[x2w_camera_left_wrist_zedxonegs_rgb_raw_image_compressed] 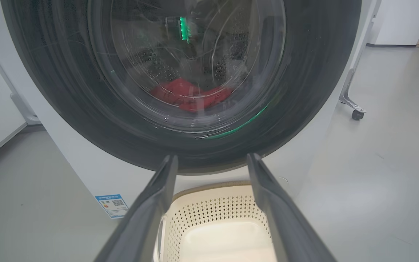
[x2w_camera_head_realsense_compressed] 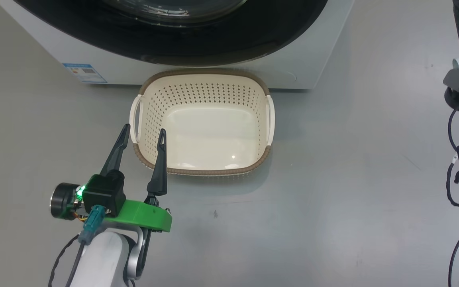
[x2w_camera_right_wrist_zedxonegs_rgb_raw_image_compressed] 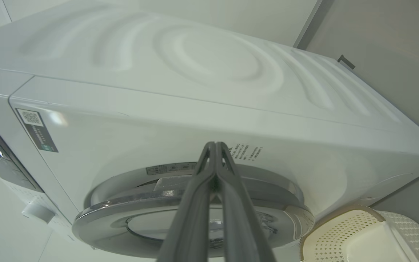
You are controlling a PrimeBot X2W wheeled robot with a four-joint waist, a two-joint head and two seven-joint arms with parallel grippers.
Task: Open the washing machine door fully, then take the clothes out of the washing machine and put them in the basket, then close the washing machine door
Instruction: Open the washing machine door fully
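Left gripper (x2w_camera_head_realsense_compressed: 144, 128) hovered, jaws spread, near-left of the basket (x2w_camera_head_realsense_compressed: 213, 172), right gripper (x2w_camera_right_wrist_zedxonegs_rgb_raw_image_compressed: 215, 145), jaws pinched shut, hung at the washing machine door (x2w_camera_left_wrist_zedxonegs_rgb_raw_image_compressed: 49, 91): swinging it open looked next.

The washing machine door (x2w_camera_left_wrist_zedxonegs_rgb_raw_image_compressed: 67, 91), glossy black around a bulging glass window, appears slightly ajar on the white washing machine (x2w_camera_right_wrist_zedxonegs_rgb_raw_image_compressed: 195, 72). Red clothes (x2w_camera_left_wrist_zedxonegs_rgb_raw_image_compressed: 191, 95) lie low in the drum behind the glass. Cream perforated basket (x2w_camera_head_realsense_compressed: 205, 173), brown-rimmed, stands upright on the floor just below the door.
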